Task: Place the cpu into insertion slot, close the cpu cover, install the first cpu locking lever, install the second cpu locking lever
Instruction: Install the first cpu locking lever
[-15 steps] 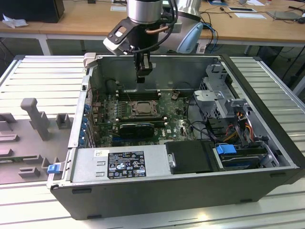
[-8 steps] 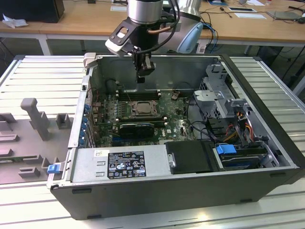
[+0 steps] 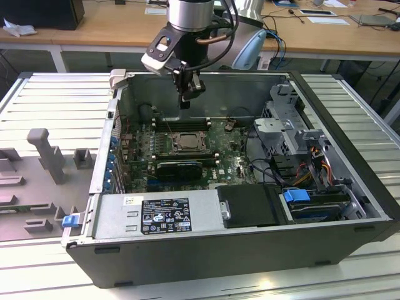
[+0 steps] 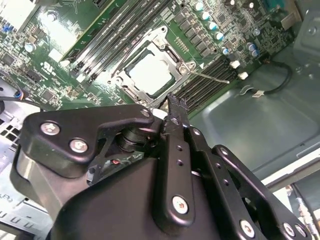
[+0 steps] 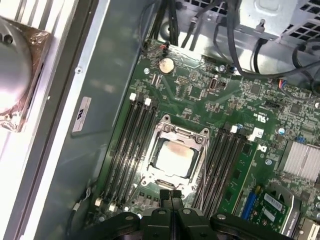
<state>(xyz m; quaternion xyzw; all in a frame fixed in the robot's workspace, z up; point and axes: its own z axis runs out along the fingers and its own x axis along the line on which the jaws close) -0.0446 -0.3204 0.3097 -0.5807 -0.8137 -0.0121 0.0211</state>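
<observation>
pale silver square cpu [image 5: 174, 159] lies under the thin silver frame-shaped cpu cover [image 5: 176, 134], mid exterior view; the black gripper [image 3: 185, 100], fingers pressed together and empty, hangs above, a stance suited to pushing rather than carrying.

The cpu [image 5: 173, 159] has a pale metal face, smooth with a dull shine — the cpu cover [image 5: 181, 134] around it is bare silver-grey metal, brighter at its edges. The circuit board [image 5: 200, 95] is green and slightly glossy. The claw [image 4: 175, 104] looks like black matt metal, with shiny screw heads [image 4: 180, 204]. The computer case [image 3: 250, 250] is dark grey sheet metal, matt; the surface [image 3: 56, 94] under it is ribbed pale metal.
</observation>
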